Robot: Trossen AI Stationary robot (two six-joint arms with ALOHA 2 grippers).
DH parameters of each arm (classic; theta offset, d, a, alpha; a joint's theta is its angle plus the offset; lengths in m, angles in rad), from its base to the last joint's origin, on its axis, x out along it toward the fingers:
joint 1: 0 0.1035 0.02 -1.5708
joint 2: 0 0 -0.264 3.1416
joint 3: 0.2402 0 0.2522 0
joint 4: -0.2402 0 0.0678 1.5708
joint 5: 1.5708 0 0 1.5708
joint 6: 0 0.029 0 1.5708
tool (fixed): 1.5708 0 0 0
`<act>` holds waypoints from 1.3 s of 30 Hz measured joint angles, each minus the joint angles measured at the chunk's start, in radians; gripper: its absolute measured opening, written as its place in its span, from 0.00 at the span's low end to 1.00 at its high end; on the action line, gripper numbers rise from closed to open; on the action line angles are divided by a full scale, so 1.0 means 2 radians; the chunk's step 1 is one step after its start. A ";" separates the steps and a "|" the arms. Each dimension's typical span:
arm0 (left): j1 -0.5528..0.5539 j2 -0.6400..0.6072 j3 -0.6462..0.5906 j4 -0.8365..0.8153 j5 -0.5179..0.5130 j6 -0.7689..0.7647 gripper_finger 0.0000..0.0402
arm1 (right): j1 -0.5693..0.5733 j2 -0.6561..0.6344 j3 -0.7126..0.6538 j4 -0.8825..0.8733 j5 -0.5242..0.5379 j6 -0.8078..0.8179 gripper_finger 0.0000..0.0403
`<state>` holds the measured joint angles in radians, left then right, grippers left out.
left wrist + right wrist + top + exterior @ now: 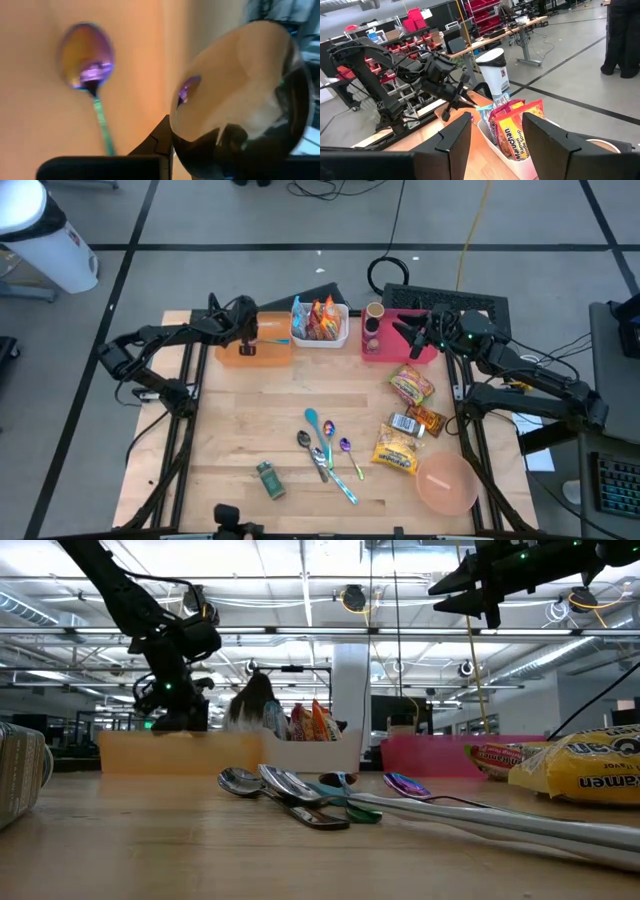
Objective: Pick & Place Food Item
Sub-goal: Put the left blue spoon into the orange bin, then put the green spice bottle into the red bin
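Your left claw [262,337] sits over the orange bin [252,352] at the back left of the table [230,440], and its fingers are pinched nearly shut on a silver spoon [240,100]. In the left wrist view the spoon's bowl fills the space just ahead of the fingers, and a second, purple spoon [89,60] lies on the orange floor of the bin beyond it.

Your right claw [412,332] hangs high above the pink bin [385,345] at the back right, fingers partly apart with nothing between them.

Between the two bins stands a white tray [320,338] packed with upright snack bags [322,320]. More food lies on the right side of the table: a ramen pack [410,385], a small dark packet [428,418], a yellow bag [396,452], and near them a pink bowl [446,483].

In the middle of the table lie several more spoons [325,450], touching or overlapping one another. A small green can [270,478] lies on its side to their left, well apart.
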<state>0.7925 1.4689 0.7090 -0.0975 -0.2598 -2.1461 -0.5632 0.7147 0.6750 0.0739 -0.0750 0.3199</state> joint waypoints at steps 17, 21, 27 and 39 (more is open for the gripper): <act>0.000 0.000 0.000 0.025 -0.028 0.005 0.18 | 0.000 0.000 0.000 0.000 0.000 0.000 0.42; 0.000 0.000 0.000 0.025 -0.027 0.007 0.19 | 0.000 0.000 0.000 0.000 0.000 0.000 0.42; 0.000 0.000 0.000 0.057 -0.028 0.010 0.19 | 0.000 0.000 0.000 0.000 0.000 0.000 0.42; 0.000 0.000 0.000 0.295 -0.040 0.128 0.20 | 0.000 0.000 0.000 0.002 -0.002 0.001 0.42</act>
<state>0.7925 1.4681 0.7086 0.4921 -0.3401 -1.8897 -0.5632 0.7143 0.6751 0.0779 -0.0794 0.3213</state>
